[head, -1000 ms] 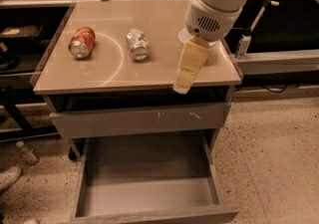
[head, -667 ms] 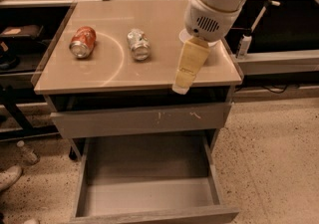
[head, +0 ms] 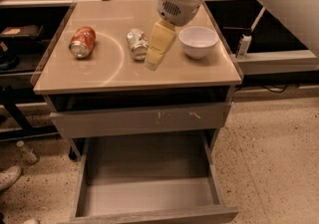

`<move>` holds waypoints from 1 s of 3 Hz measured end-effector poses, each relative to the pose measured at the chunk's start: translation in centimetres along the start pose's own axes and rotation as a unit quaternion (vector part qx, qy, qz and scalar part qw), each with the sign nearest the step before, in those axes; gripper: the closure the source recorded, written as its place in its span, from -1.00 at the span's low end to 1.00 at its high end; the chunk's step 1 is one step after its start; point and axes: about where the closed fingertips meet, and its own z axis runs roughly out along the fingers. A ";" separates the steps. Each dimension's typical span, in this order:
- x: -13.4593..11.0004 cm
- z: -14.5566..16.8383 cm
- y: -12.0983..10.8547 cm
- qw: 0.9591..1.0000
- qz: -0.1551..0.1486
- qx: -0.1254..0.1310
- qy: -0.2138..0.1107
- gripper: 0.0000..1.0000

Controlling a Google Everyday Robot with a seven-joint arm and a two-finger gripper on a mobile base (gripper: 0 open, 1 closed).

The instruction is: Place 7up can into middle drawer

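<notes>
Jaws open or closed, cannot be told; just beside 7up can lying flat, long axis front-back.

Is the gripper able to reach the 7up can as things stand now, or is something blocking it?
Probably yes. The gripper hangs just beside the 7up can, on its side toward the white bowl. Nothing lies between them, and the orange can lies well off on the far side.

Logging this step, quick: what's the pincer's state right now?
Pincer: open or closed cannot be told; it is above the tabletop, just right of the 7up can lying there.
</notes>
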 end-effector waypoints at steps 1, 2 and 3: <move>0.0 0.0 0.0 1.000 0.000 0.000 0.000 -1.00; -2.7 1.2 -0.8 0.999 0.007 -0.018 -0.030 -1.00; -5.4 3.0 -2.9 0.998 0.032 -0.035 -0.037 -1.00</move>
